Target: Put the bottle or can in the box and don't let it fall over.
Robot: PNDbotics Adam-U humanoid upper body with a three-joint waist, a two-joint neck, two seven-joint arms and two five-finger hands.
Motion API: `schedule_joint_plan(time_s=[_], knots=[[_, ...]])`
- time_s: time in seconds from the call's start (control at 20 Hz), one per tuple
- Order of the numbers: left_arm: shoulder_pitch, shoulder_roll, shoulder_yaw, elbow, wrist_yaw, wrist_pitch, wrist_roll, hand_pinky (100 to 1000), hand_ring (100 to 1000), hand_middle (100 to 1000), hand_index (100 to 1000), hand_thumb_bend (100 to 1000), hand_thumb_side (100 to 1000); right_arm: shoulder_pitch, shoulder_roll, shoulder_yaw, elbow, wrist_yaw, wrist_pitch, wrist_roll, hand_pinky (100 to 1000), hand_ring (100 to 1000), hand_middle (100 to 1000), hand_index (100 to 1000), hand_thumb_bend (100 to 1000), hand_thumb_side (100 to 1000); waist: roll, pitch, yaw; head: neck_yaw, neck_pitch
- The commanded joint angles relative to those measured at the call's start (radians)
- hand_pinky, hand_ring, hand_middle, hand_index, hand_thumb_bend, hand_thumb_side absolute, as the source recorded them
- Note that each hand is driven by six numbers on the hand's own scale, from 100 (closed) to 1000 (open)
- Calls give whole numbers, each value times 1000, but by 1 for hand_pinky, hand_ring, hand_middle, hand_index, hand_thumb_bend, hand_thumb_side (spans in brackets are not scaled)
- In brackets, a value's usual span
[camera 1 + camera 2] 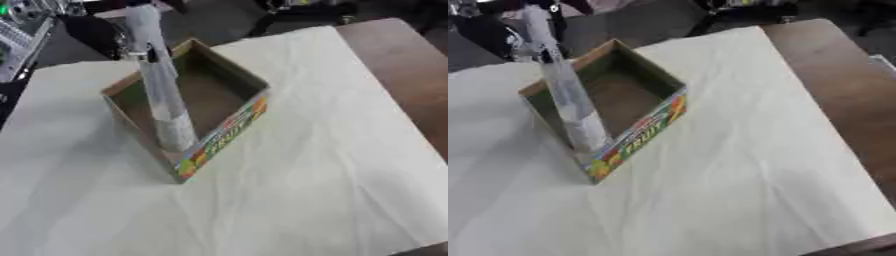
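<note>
Your tall, pale grey bottle [164,95] stands upright inside the open brown cardboard box [234,75], in its near corner. The box's colourful front panel [642,134] reads "FRUIT". One of your hands shows.

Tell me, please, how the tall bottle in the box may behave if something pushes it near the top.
The bottle is tall and narrow, so it would probably tip easily. It looks clear and pale, perhaps light plastic, which would resist little. It stands in the near corner of the box, whose low walls might catch only its base.
</note>
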Motion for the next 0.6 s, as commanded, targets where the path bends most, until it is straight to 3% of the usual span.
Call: schedule_joint_plan(time_s=[0.05, 0.25, 0.4, 0.45, 0.5, 0.6], knots=[[-11, 37, 24, -14, 16, -4, 12, 796, 592, 872, 920, 425, 658, -2, -19, -9, -18, -9, -1, -3, 1000, 1000, 1000, 934, 100, 488, -11, -29, 3, -3, 4], [0, 43, 26, -16, 28, -9, 24, 798, 590, 873, 919, 394, 622, 2, -21, -10, -18, -13, 0, -6, 1000, 1000, 1000, 934, 100, 487, -14, -37, 6, -6, 8], [8, 48, 25, -19, 42, -13, 2, 838, 625, 901, 945, 330, 416, 2, -24, -13, -18, -19, 0, -9, 1000, 1000, 1000, 934, 100, 484, -15, -42, 8, -7, 6], [10, 48, 24, -20, 47, -15, -10, 847, 635, 910, 954, 341, 396, 2, -24, -13, -18, -20, 0, -10, 1000, 1000, 1000, 934, 100, 484, -15, -44, 8, -8, 5], [12, 50, 25, -22, 47, -17, -17, 863, 650, 912, 972, 428, 465, 3, -24, -13, -18, -21, 1, -10, 1000, 1000, 1000, 934, 100, 484, -15, -45, 9, -8, 4], [14, 52, 26, -26, 34, -20, -21, 904, 727, 968, 1000, 485, 567, 2, -24, -13, -18, -22, 3, -10, 1000, 1000, 1000, 934, 100, 484, -15, -45, 9, -7, 4]])
